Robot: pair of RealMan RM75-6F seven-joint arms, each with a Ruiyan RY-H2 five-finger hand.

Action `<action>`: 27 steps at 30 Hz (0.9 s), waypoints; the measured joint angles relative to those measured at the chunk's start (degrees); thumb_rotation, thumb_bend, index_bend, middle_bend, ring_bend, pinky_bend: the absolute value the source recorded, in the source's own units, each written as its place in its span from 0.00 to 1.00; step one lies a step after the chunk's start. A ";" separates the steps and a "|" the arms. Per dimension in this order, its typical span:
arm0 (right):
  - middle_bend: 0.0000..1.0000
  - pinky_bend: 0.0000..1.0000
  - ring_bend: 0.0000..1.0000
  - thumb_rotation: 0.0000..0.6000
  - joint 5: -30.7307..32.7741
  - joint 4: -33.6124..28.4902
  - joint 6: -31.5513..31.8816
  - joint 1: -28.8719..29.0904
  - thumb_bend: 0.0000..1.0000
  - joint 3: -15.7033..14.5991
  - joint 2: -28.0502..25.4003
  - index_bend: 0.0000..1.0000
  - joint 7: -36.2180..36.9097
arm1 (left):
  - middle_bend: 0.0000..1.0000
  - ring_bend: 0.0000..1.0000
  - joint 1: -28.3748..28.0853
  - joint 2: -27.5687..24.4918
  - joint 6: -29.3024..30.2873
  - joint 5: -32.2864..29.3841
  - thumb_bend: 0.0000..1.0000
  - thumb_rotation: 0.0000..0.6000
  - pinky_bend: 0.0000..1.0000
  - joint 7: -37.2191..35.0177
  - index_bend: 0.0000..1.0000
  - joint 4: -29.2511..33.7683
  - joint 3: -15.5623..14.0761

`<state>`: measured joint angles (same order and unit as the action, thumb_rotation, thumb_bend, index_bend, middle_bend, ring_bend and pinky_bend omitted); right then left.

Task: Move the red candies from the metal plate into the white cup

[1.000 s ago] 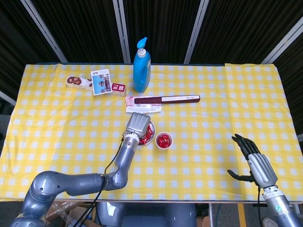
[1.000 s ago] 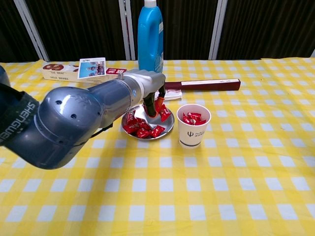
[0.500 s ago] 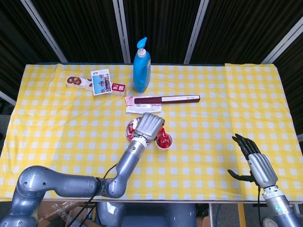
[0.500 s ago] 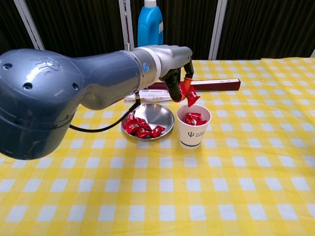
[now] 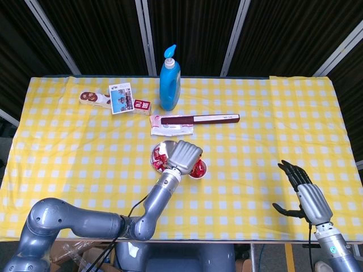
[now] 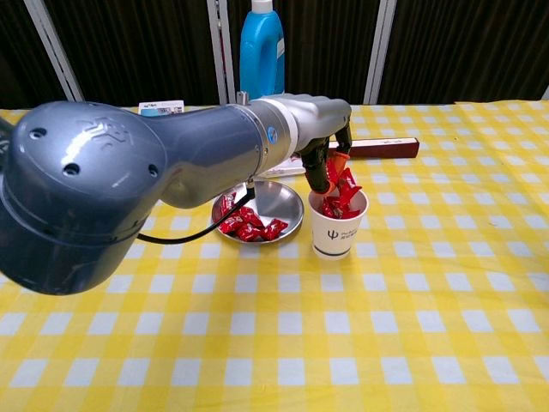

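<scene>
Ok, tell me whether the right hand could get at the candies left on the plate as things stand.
Probably not easily. The right hand sits open near the table's right edge, far from the plate, and the left hand, holding a candy over the cup, stands between them with the cup.

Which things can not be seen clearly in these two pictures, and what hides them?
- White cup, head view: partly covered by the left hand.
- Candy at the fingers, chest view: partly hidden by the fingers pinching it.
- Metal plate, chest view: a strip of its left part sits behind the left arm's cable.
- Right hand: shown only in the head view, outside the chest view.
- Print on the snack box: too small to read.
</scene>
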<state>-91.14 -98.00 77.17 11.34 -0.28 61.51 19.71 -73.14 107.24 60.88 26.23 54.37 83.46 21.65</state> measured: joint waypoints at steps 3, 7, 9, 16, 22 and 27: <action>0.00 0.00 0.00 1.00 0.08 0.02 0.01 -0.02 0.28 0.04 0.04 0.00 0.00 | 0.88 0.95 -0.20 0.85 -0.81 -0.09 0.39 1.00 0.97 -1.25 0.57 -1.37 -0.04; 0.00 0.00 0.00 1.00 0.07 -0.02 -0.09 0.05 0.28 0.05 0.06 0.00 0.00 | 0.87 0.95 -0.48 1.82 -1.73 -0.21 0.38 1.00 0.97 -2.32 0.57 -2.89 -0.23; 0.00 0.00 0.00 1.00 0.07 -0.04 -0.07 0.03 0.28 0.03 0.05 0.00 0.01 | 0.87 0.95 -0.62 2.21 -2.06 -0.30 0.37 1.00 0.97 -2.61 0.57 -3.59 -0.38; 0.00 0.00 0.00 1.00 0.06 -0.06 -0.05 0.02 0.28 0.04 -0.04 0.00 0.14 | 0.86 0.95 -1.01 2.62 -2.47 -0.40 0.25 1.00 0.97 -2.82 0.50 -4.60 -1.05; 0.00 0.00 0.00 1.00 -0.13 -0.03 0.07 -0.01 0.28 -0.01 -0.03 0.00 0.07 | 0.86 0.95 -0.93 1.71 -1.37 0.29 0.21 1.00 0.97 -3.63 0.44 -3.72 -0.24; 0.00 0.00 0.00 1.00 -0.15 0.01 0.12 -0.04 0.28 -0.03 -0.02 0.00 -0.01 | 0.85 0.94 -0.27 1.24 -0.32 3.20 0.21 1.00 0.97 -6.69 0.42 -2.87 0.65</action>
<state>-91.29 -97.98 77.30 11.30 -0.31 61.48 19.70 -73.41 108.47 60.56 29.43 47.68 80.59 22.31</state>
